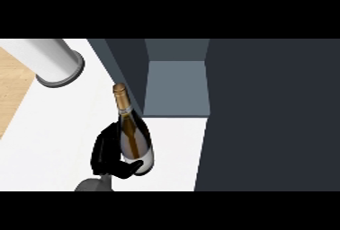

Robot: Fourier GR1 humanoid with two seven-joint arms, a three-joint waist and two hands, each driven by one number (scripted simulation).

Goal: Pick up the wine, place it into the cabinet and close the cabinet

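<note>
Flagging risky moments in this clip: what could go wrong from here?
The wine bottle is held low on its body by the robot hand, so it might tip. Its neck is close to the cabinet side wall and could clip it on the way in.

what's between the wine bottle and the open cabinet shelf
Head view: only bare white counter separates the wine bottle, held by the robot hand, from the cabinet shelf.

The hand (108,155) curls round the wine bottle (133,130), covering its lower left side and base. Its forearm (93,185) is cut off at the lower edge. The cabinet (174,90) interior runs out of sight at the top edge.
</note>
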